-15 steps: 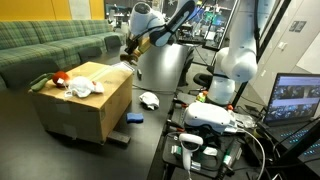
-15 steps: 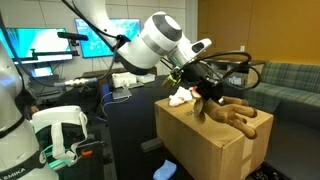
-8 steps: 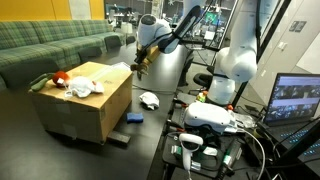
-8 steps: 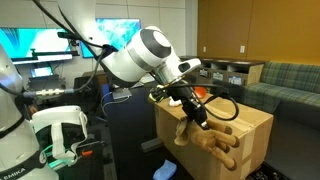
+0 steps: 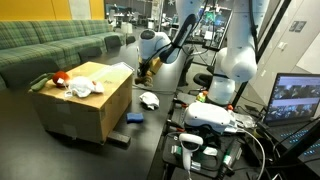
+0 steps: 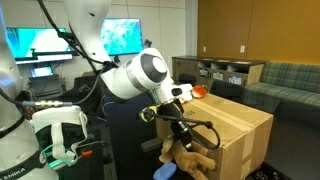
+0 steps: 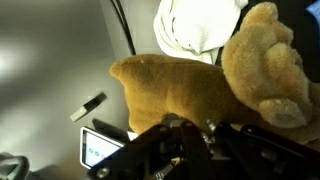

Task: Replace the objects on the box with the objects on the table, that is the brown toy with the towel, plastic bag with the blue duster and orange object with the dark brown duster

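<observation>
The arm reaches in from the upper right of an exterior view and bends down to the box's (image 5: pixel 88 103) right-hand edge. There the gripper (image 5: pixel 146 68) points downward off the side of the carton. Its jaws are clamped on the brown toy (image 6: pixel 188 156), which dangles clear of the box top, low in the centre of the frame against the box's (image 6: pixel 232 132) front face.

In the wrist view the toy (image 7: pixel 190 82) fills the middle, with the white towel (image 7: pixel 195 25) lying on the table (image 7: pixel 45 55) just beyond it at the top.

The orange object (image 5: pixel 58 77) and the white plastic bag (image 5: pixel 83 88) sit on the box top at left. The towel (image 5: pixel 150 99) and the blue duster (image 5: pixel 133 118) lie on the table right of the box.
</observation>
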